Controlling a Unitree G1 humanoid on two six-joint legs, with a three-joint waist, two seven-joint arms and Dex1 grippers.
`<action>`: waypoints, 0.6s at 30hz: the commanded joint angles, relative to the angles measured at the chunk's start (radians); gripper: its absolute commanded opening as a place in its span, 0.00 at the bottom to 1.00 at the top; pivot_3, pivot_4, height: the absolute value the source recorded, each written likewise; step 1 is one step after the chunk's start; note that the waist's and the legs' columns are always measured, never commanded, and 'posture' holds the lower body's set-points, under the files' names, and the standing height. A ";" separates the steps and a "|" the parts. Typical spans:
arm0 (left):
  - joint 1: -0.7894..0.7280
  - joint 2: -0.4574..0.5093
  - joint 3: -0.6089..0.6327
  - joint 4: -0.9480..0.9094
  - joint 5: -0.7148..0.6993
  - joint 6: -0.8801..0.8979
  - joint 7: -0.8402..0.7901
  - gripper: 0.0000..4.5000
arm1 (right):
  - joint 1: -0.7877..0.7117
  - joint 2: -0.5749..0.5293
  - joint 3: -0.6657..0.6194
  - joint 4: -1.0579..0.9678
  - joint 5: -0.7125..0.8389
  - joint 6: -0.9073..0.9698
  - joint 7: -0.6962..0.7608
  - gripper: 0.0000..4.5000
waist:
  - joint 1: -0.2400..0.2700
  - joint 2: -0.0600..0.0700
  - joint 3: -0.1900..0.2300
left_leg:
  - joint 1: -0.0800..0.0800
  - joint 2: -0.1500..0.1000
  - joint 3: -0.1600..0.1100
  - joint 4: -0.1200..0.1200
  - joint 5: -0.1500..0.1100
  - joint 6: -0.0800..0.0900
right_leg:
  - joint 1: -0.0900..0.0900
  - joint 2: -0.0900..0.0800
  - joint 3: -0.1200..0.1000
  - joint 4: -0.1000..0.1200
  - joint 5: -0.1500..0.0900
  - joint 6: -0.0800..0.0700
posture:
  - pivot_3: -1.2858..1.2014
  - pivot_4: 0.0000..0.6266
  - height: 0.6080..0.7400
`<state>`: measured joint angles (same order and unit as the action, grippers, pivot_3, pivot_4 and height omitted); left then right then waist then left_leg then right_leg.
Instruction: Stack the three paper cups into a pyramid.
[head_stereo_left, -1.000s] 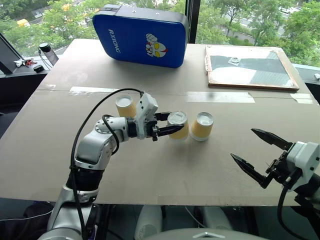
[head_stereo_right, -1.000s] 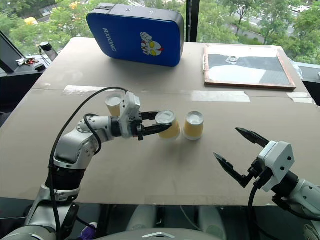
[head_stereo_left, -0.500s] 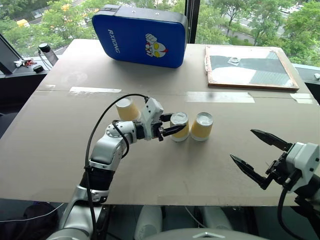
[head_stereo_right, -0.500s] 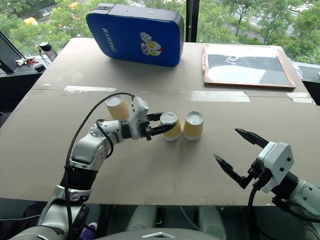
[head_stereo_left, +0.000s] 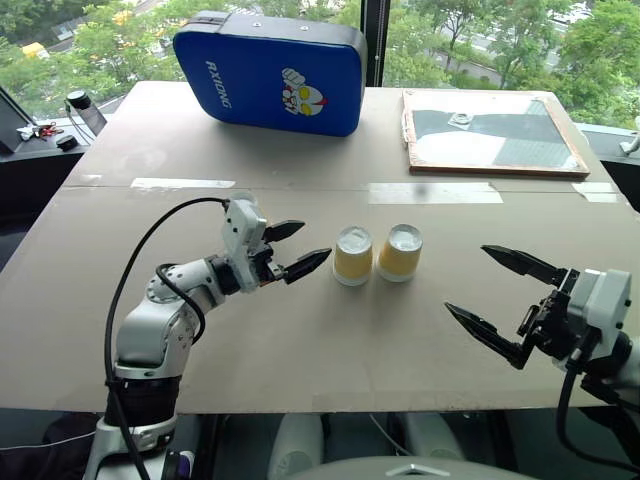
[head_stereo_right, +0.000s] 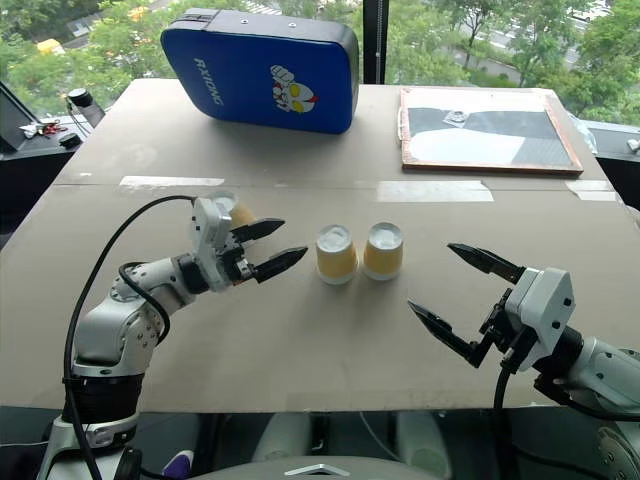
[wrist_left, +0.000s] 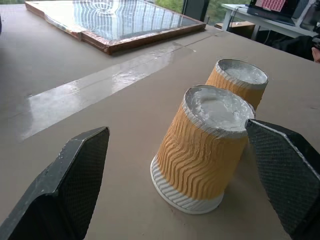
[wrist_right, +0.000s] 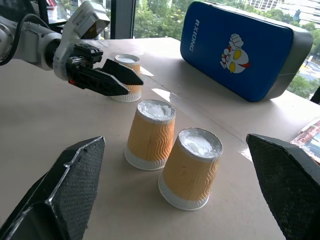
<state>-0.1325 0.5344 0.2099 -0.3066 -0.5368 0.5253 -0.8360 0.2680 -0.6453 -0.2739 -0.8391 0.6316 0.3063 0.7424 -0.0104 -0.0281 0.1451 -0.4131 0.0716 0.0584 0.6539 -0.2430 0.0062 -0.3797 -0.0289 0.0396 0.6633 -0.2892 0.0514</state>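
Observation:
Two paper cups stand upside down side by side mid-table, the left one touching or nearly touching the right one. The third cup, also upside down, stands behind my left gripper and is partly hidden by it. My left gripper is open and empty, a short gap to the left of the left cup, pointing at it. Its fingers frame that cup in the left wrist view. My right gripper is open wide and empty, to the right of the pair and nearer the table's front edge.
A blue padded case lies at the back of the table. A wood-framed board lies at the back right. Strips of clear tape run across the seam behind the cups.
My left gripper opened, let go of the left cup and drew back to the left. That cup now stands free beside the other. The right gripper barely moved.

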 joint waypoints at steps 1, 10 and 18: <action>0.094 0.003 0.157 -0.087 -0.050 0.009 0.093 0.99 | -0.071 -0.022 0.036 0.027 0.044 -0.001 0.051 1.00 | -0.001 0.000 0.000 | 0.000 0.000 0.000 0.000 0.000 0.000 | 0.000 0.000 0.000 0.000 0.000 0.000 | 0.52 0.24 1.00; 0.068 0.041 0.170 0.026 0.043 -0.007 0.218 0.99 | -0.201 -0.048 0.082 0.100 0.084 0.009 0.104 1.00 | 0.028 -0.001 -0.001 | -0.001 -0.002 -0.001 0.001 0.000 0.000 | 0.002 -0.001 -0.007 0.000 0.000 0.000 | 0.52 0.24 1.00; -0.128 0.052 0.071 0.223 0.124 -0.050 0.234 0.99 | -0.168 -0.059 0.055 0.057 0.092 0.026 0.076 1.00 | 0.024 -0.001 -0.001 | -0.001 -0.003 -0.001 0.000 0.000 0.000 | 0.002 -0.001 -0.007 0.000 0.000 0.000 | 0.52 0.24 1.00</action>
<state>-0.2286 0.5761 0.2881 -0.1098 -0.4378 0.5094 -0.6115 0.0963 -0.6976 -0.1873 -0.7357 0.7104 0.3308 0.8317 0.0138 -0.0287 0.1446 -0.4141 0.0689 0.0570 0.6543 -0.2431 0.0063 -0.3781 -0.0295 0.0322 0.6636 -0.2892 0.0510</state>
